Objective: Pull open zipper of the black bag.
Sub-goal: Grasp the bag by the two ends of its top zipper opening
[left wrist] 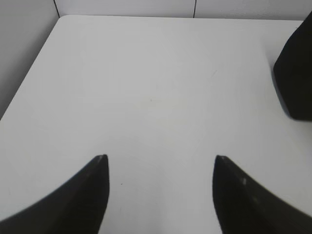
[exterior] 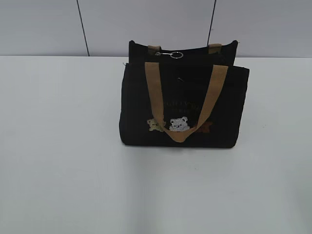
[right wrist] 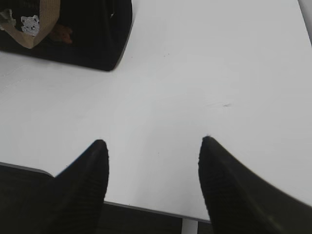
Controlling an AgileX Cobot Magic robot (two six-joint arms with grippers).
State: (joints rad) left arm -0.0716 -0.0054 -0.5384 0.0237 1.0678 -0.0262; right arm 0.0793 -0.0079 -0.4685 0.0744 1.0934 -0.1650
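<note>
The black bag (exterior: 183, 105) stands upright in the middle of the white table (exterior: 58, 146), its tan handle hanging down the front over bear patches. The zipper runs along its top edge, with a silver ring pull (exterior: 176, 55) lying near the back left handle. No arm shows in the exterior view. In the left wrist view my left gripper (left wrist: 161, 158) stands open over bare table, with a corner of the bag (left wrist: 295, 73) far off at the right edge. In the right wrist view my right gripper (right wrist: 153, 142) stands open near the table's front edge, the bag (right wrist: 83, 34) at the upper left.
A pale panelled wall (exterior: 146, 24) stands behind the table. The table's front edge (right wrist: 146, 208) runs just under the right fingertips. The table's left edge and back corner (left wrist: 53, 22) show in the left wrist view.
</note>
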